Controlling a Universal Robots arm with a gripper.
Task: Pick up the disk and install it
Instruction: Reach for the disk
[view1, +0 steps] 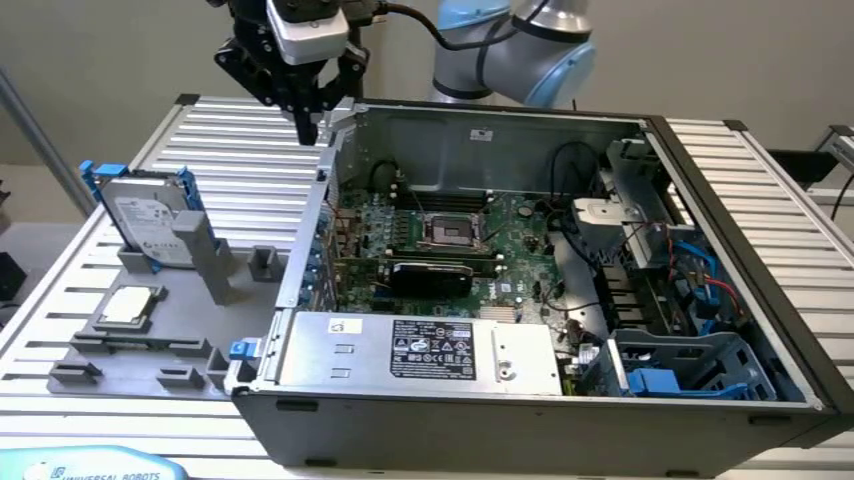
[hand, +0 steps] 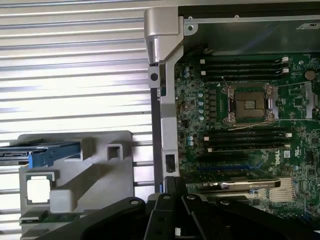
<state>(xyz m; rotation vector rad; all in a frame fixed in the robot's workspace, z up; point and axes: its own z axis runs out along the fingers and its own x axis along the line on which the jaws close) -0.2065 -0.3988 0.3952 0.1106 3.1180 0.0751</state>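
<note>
The disk (view1: 150, 222) stands on edge in its blue carrier frame, slotted in a grey holder (view1: 147, 320) at the exterior view's left. In the wrist view the disk (hand: 47, 152) shows edge-on as a blue strip. My gripper (view1: 311, 128) hangs high over the back left corner of the open computer case (view1: 534, 300), well above and apart from the disk. Its black fingers (hand: 172, 197) are shut together with nothing between them.
The grey holder also carries a small square CPU chip (view1: 130, 303). Inside the case lie the green motherboard (view1: 454, 235), a silver power supply box (view1: 427, 348) and a blue drive bay (view1: 694, 365). The ribbed metal table (view1: 200, 130) surrounds everything.
</note>
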